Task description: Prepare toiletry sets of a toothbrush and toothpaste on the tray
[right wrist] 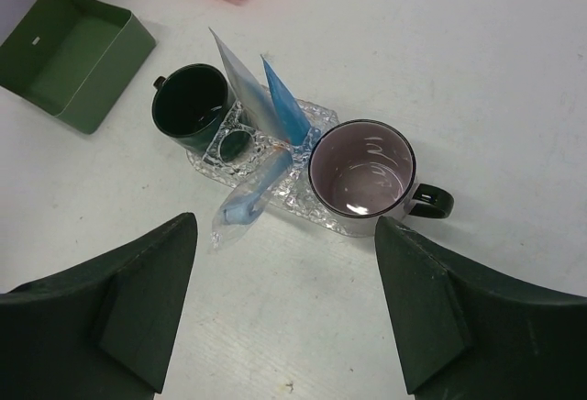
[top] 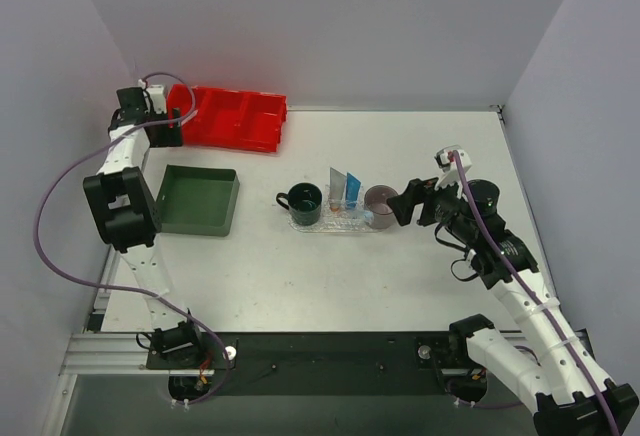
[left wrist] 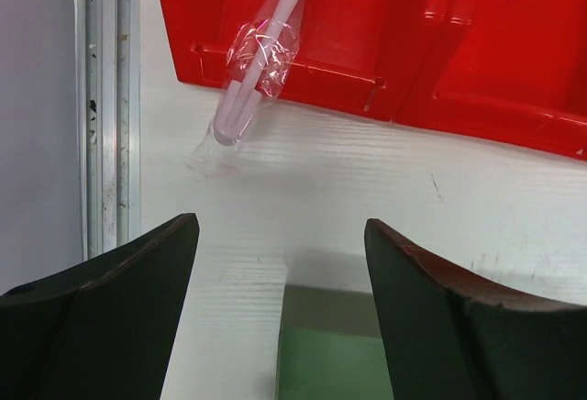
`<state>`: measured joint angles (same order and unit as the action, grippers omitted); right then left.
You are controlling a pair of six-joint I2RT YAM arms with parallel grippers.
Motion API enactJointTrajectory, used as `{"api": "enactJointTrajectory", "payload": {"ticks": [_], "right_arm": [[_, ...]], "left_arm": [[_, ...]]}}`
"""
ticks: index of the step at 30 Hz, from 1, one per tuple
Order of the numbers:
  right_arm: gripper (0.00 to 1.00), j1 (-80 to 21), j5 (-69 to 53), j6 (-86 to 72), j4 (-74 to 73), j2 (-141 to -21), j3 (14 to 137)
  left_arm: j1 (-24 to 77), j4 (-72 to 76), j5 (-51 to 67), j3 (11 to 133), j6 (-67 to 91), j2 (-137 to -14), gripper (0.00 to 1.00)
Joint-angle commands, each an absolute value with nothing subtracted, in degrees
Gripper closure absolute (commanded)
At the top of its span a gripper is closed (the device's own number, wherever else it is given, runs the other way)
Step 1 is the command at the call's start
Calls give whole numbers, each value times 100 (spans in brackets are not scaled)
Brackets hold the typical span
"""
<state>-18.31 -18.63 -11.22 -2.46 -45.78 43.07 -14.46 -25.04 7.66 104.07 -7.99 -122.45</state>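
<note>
Left gripper (left wrist: 280,227) — jaws wide apart, holding nothing; far of it I see a pale wrapped toothbrush (left wrist: 260,47) crossing the near wall of the red plastic bin (left wrist: 477,42). Right gripper (right wrist: 284,227) — open, empty, right of the clear bumpy tray (right wrist: 301,203); blue toothpaste tube (right wrist: 289,111) and white-grey toothpaste tube (right wrist: 238,74) stand tilted on it.

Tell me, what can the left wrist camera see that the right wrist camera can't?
Only the left wrist view shows the wrapped toothbrush poking from the red bin onto the table. Only the right wrist view shows a green mug, a second mug, and the blue toothpaste and white-grey toothpaste on the clear tray. Both show the red bin, the green tray and the table.
</note>
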Motion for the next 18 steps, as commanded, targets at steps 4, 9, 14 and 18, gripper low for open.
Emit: {"api": "enactJointTrajectory", "payload": {"ticks": [4, 9, 14, 18], "right_arm": [[28, -1740, -2065, -1204, -44, -4553, 4201], [32, -1705, -2127, -1239, -44, -4605, 4175], [36, -1688, -2171, -1257, 104, -4623, 4149], [39, -1653, -2206, -1274, 149, -4667, 4122]], "left_arm": [[-1485, -3023, 633, 11417, -879, -12911, 16], [-1494, -2971, 536, 11566, -852, -13148, 16], [-1494, -3015, 536, 11874, -826, -13385, 17], [-1485, -3041, 519, 12023, -870, -13535, 20]]}}
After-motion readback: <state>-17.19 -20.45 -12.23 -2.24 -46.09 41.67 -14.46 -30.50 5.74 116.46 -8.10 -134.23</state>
